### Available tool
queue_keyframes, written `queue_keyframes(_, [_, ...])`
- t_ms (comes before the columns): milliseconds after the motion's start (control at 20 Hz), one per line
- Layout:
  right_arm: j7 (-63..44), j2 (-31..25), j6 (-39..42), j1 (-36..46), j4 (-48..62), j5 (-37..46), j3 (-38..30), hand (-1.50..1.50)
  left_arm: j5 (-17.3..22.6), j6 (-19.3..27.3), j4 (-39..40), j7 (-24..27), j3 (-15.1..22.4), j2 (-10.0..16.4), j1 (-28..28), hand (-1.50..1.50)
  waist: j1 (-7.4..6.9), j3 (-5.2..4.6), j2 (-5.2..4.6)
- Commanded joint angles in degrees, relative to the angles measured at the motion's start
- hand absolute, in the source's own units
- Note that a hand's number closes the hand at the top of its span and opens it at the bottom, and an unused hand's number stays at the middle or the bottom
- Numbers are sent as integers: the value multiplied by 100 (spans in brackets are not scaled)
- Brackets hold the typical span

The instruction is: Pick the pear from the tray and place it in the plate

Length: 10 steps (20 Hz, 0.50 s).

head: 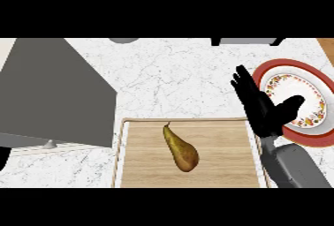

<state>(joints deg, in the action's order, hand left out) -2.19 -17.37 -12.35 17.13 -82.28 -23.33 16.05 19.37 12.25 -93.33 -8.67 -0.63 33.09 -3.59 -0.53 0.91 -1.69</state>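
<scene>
A brown-yellow pear (179,149) lies on the wooden tray (222,172), its stem pointing toward the far edge. My right hand (261,108) hovers at the tray's right far corner, fingers straight and open, thumb stretched over the plate's left rim. The plate (306,79) is white with a red rim and a flowered band, and it sits right of the tray with nothing on it. The pear lies well left of the hand, untouched. A bit of my left hand shows at the left edge.
A large grey slanted block (52,92) fills the left side beside the tray. Grey objects (244,41) poke in at the far edge of the white marble counter (169,75).
</scene>
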Motion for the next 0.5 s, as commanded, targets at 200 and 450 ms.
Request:
queue_keyframes(200, [-247, 244, 2063, 1098, -758, -67, 1589, 150, 825, -478, -652, -132, 447, -150, -424, 0, -388, -50, 103])
queue_keyframes(450, [887, -1374, 1999, 2472, -1336, 2809, 1897, 150, 657, -596, -668, -403, 954, -245, -573, 0, -234, -121, 431])
